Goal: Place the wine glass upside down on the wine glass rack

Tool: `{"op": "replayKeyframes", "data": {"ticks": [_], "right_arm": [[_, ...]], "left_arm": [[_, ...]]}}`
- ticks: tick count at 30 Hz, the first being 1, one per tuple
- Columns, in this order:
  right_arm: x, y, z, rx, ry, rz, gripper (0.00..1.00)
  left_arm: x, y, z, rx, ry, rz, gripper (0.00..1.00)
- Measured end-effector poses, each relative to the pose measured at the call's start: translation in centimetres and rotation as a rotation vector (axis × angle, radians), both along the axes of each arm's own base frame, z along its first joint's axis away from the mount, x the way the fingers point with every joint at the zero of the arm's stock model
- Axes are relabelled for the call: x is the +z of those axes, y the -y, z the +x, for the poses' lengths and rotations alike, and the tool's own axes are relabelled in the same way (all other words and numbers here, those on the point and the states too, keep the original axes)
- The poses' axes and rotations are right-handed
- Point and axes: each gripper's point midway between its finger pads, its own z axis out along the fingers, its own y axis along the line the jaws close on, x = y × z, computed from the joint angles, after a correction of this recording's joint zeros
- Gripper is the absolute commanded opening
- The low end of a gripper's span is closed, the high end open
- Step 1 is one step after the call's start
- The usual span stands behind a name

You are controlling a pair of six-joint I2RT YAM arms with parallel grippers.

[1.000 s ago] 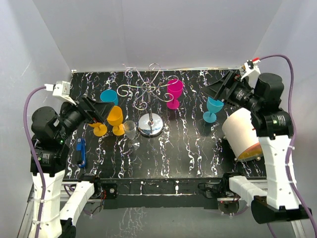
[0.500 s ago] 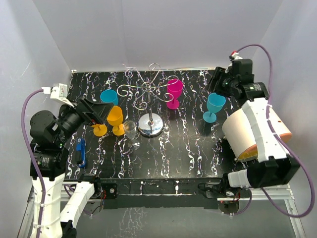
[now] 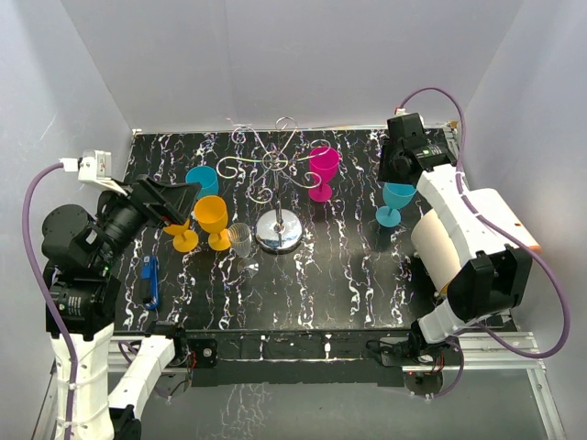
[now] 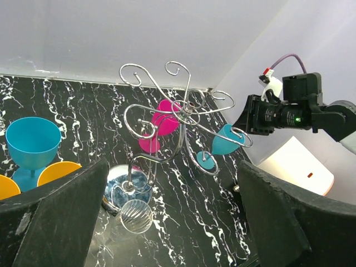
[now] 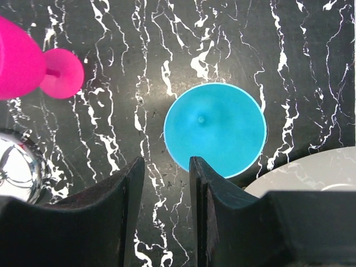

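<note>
A teal wine glass (image 3: 396, 200) stands upright at the right of the black marbled table. My right gripper (image 3: 395, 172) hangs just above it, pointing down. In the right wrist view its jaws (image 5: 166, 167) stand a narrow gap apart with only table between them, and the teal bowl (image 5: 214, 129) lies just beyond the right fingertip. The wine glass rack (image 3: 278, 165) stands mid-table on its chrome dome base (image 3: 280, 229), with nothing hanging on its arms. My left gripper (image 3: 179, 197) is wide open at the left, facing the rack (image 4: 178, 111).
A magenta glass (image 3: 322, 170) stands right of the rack. At the left are another teal glass (image 3: 202, 179), two orange glasses (image 3: 213, 220) and a clear ribbed glass (image 3: 240, 240). A white cylinder (image 3: 449, 247) sits at the right edge and a blue clip (image 3: 151, 280) at the near left.
My right arm has swung round behind the teal glass and turned to point down over it, and its jaws have narrowed. The left arm has shifted slightly and stays open.
</note>
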Motion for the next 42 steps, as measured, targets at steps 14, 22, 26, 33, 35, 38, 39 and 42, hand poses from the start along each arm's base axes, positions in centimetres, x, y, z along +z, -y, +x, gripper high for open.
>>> {"op": "replayKeyframes", "data": {"ticks": [14,22,26,33,35,38,39,42], "right_arm": [[-5.5,0.3,0.7,0.004,-0.126,-0.057,0.10],[-5.4,0.6,0.8,-0.009,-0.122,-0.074,0.00],[-5.4,0.4,0.7,-0.003,-0.121,-0.077,0.00],[-3.9,-1.6,0.3,0.050,-0.078,-0.056,0.00],[-2.4,-2.1,0.1,0.064,-0.033,-0.040,0.00],[1.2,-2.6,-0.4,0.078,0.075,0.000,0.00],[2.6,-2.6,-0.7,0.076,0.114,0.013,0.00],[5.8,-2.3,-1.6,0.065,0.209,0.051,0.00]], "left_arm": [[0.3,-0.6,1.5,0.036,0.017,0.031,0.99],[0.1,-0.7,2.7,0.043,0.017,0.050,0.99],[0.3,-0.7,2.5,0.042,0.028,0.059,0.99],[1.5,1.1,1.2,-0.077,0.088,0.055,0.99],[2.5,2.5,0.2,-0.174,0.130,0.037,0.99],[4.2,4.5,-1.6,-0.326,0.200,0.008,0.99],[4.7,5.0,-2.2,-0.365,0.216,-0.001,0.99],[5.7,5.8,-3.0,-0.431,0.245,-0.023,0.99]]}}
